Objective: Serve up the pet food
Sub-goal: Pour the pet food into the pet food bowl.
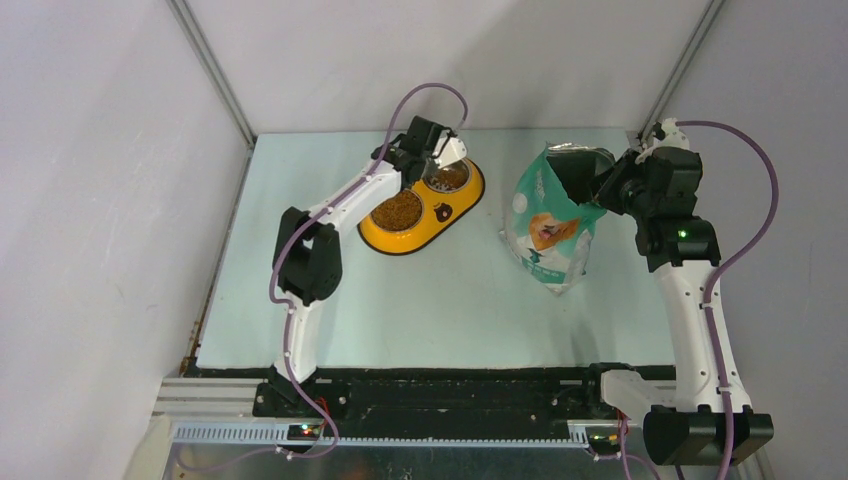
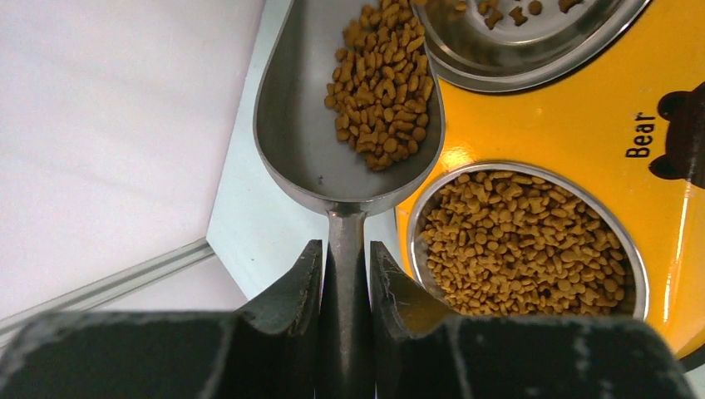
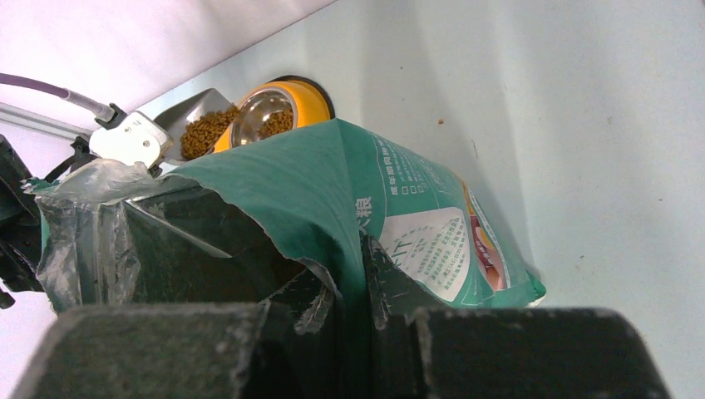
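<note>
Steel scoop [image 2: 308, 125] of kibble [image 2: 382, 83], gripped by the left end effector [image 2: 345, 262], sits at the near-empty bowl [image 2: 532, 41] upper right, while the right end effector [image 3: 349, 283] pinches the bag [image 3: 332, 183] rim, so tipping it in looks next.

We were in a robotics lab test cell. A bare pale table [image 1: 420, 320] was boxed in by plain white panels [image 1: 100, 200] on metal framing [image 1: 215, 75]. A left arm [image 1: 350, 195] and a right arm [image 1: 690, 300] were bolted to an aluminium rail [image 1: 230, 432] at the table's near edge, and purple cables [image 1: 436, 87] looped freely.
</note>
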